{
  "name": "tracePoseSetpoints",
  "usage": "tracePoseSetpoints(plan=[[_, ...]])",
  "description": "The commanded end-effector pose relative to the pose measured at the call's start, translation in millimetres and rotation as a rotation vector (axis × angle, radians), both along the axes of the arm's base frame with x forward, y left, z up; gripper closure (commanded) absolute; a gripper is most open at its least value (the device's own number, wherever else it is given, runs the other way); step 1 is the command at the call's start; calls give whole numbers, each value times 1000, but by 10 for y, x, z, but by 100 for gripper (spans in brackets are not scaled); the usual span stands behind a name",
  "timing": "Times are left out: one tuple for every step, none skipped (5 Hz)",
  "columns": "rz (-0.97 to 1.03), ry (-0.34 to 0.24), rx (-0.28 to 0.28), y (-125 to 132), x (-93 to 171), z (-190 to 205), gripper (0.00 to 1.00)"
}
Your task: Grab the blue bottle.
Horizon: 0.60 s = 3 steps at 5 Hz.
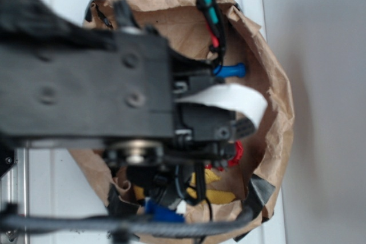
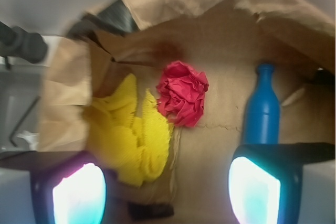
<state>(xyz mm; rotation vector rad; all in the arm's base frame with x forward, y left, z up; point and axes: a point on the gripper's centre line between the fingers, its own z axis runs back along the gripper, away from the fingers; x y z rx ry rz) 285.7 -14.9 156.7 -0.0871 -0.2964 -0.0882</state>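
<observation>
The blue bottle lies on the brown paper bag's floor at the right of the wrist view, neck pointing away, its lower body hidden behind my right finger. In the exterior view only its neck and knob show past the arm. My gripper hovers open above the bag floor, nothing between the fingers; the bottle sits just beyond the right finger, not between the jaws.
A crumpled red paper ball lies mid-bag, a yellow cloth to its left by the left finger. The brown paper bag walls surround everything. A small dark object lies on the floor between the fingers.
</observation>
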Motion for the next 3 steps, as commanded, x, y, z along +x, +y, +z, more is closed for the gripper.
tracePoseSetpoints(plan=[[21,25,85,345,209,-324,0],[59,61,77,440,214,-394,0],[59,61,77,440,214,-394,0]])
